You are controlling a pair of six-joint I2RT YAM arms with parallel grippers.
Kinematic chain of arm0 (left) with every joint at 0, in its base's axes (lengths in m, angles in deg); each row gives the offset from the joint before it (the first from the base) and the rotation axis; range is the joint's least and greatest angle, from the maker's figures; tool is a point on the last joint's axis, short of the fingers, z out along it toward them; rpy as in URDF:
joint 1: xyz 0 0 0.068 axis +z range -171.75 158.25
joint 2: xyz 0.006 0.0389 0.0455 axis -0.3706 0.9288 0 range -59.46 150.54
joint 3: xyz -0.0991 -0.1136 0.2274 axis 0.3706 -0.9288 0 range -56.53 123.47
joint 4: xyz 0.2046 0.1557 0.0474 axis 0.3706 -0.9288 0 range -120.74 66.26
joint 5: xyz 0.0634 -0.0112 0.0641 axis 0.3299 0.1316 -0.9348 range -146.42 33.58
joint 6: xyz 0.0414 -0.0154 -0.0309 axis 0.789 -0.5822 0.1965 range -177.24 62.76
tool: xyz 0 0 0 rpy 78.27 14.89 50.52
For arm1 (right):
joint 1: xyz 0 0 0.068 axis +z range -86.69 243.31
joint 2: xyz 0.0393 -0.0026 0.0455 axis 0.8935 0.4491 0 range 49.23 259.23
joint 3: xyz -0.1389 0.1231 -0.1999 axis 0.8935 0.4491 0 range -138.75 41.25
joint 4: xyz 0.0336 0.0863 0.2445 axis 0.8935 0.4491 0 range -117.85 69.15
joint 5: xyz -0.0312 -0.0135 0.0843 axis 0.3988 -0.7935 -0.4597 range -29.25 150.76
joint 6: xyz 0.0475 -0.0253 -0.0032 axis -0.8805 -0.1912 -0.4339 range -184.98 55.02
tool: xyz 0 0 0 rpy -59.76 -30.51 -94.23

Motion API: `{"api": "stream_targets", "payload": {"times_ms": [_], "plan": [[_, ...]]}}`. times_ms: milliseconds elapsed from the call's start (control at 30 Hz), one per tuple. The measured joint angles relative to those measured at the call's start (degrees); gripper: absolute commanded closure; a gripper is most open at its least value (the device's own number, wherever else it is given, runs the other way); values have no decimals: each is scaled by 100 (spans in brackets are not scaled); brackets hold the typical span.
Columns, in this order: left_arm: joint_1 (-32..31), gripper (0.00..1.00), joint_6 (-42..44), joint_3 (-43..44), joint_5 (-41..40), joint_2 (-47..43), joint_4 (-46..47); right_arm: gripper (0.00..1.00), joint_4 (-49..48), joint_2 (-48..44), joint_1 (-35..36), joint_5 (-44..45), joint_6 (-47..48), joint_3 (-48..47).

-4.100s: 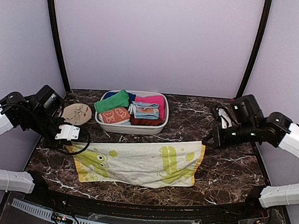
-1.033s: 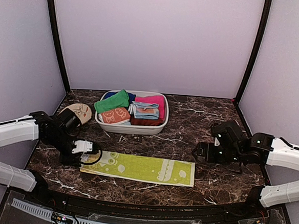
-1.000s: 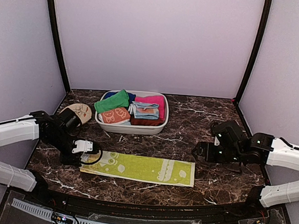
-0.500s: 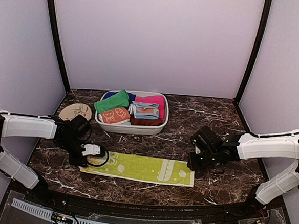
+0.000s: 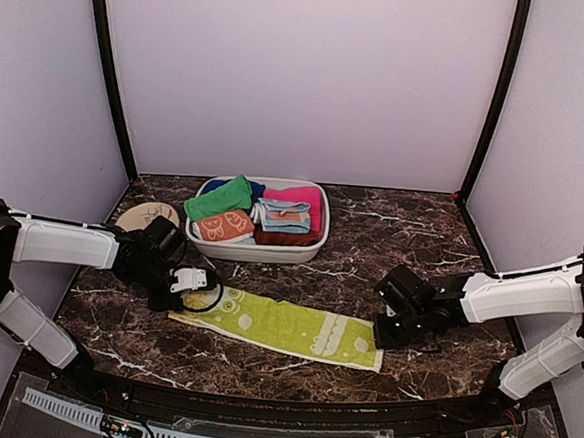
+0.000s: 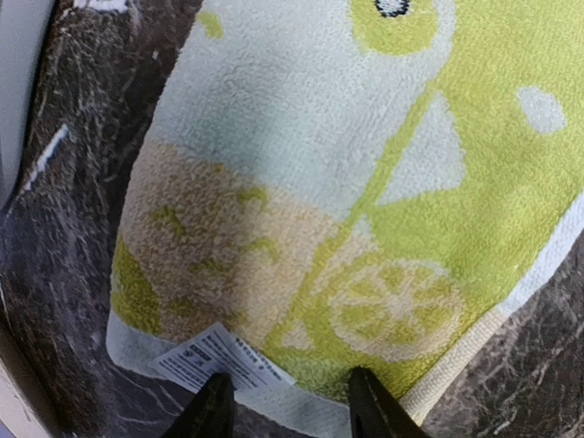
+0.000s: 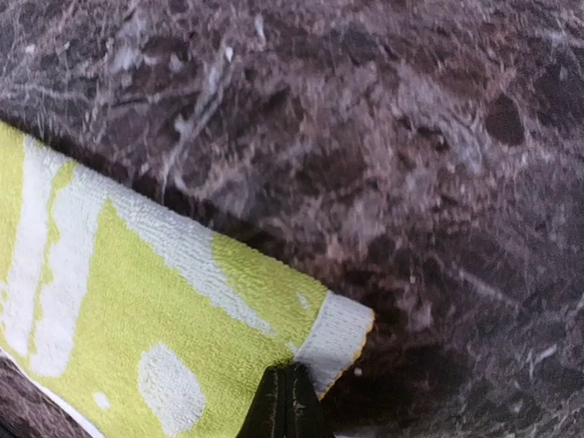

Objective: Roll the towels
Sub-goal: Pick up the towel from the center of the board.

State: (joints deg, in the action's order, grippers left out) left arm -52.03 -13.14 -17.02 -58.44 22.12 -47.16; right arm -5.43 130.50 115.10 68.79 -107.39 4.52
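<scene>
The cream-white towel with yellow-green prints [image 5: 280, 325] lies folded in a long narrow strip on the marble table, slanting down to the right. My left gripper [image 5: 197, 293] is at its left end; in the left wrist view [image 6: 292, 411] the two fingers stand apart over the hemmed edge and its care label [image 6: 219, 356]. My right gripper [image 5: 384, 336] is at the strip's right end; in the right wrist view [image 7: 290, 400] its fingers are pressed together on the towel's edge beside the white corner hem [image 7: 338, 338]. The plain green towel [image 5: 218, 198] lies in the basket.
A white basket [image 5: 260, 251] stands at the back centre, holding an orange patterned cloth [image 5: 225, 224], a pink cloth [image 5: 300, 196] and blue folded cloths [image 5: 284, 216]. A round tan disc [image 5: 148, 212] lies left of the basket. Dark frame posts stand at both back corners.
The towel, spread wide 4 seconds ago, is now a narrow strip. In the last half second its left end moved away from me and right with my left gripper, so it slants.
</scene>
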Motion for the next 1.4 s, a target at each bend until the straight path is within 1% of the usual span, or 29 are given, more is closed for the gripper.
{"api": "stream_targets", "payload": {"times_ms": [33, 100, 133, 200, 267, 333, 467, 633, 767, 833, 900, 1000, 1033, 1133, 1233, 1400], "plan": [[0, 54, -2, 59, -22, 76, 96, 94, 118, -79, 48, 2, -42, 22], [0, 54, 0, 186, -26, 221, 173, 79, 566, -264, 151, 55, -122, 39], [0, 55, 2, 238, -22, 278, 192, 72, 758, -356, 179, 96, -168, 37], [0, 57, 4, 313, -13, 348, 188, 63, 1191, -649, 186, 197, -195, 7], [0, 58, 22, 317, 4, 348, 157, 51, 1447, -903, 107, 240, -232, -72], [0, 59, 33, 286, 11, 328, 149, 49, 1534, -994, 9, 256, -289, -203], [0, 60, 46, 70, 98, 107, 131, 49, 1390, -813, -114, 170, -358, -291], [0, 60, 42, -173, 310, -181, 11, 51, 883, -533, -306, -245, -404, -9], [0, 59, 24, -216, 450, -249, -96, 60, 560, -413, -380, -533, -424, 118], [0, 57, 2, -208, 535, -256, -179, 68, 365, -330, -404, -621, -404, 107], [0, 53, -31, -197, 636, -275, -306, 79, 177, -205, -417, -710, -396, 68], [2, 47, -35, -197, 715, -361, -503, 97, -52, -50, -422, -852, -385, 22], [22, 47, -31, -203, 706, -420, -564, 100, -74, -24, -422, -876, -389, 9], [103, 47, 17, -216, 684, -612, -649, 100, 9, -9, -433, -907, -341, -35], [280, 46, 28, -192, 671, -719, -723, 100, 295, -98, -468, -844, -315, -122], [382, 46, 26, 85, 706, -807, -1012, 100, 1078, -621, -804, -592, -179, -284]]}}
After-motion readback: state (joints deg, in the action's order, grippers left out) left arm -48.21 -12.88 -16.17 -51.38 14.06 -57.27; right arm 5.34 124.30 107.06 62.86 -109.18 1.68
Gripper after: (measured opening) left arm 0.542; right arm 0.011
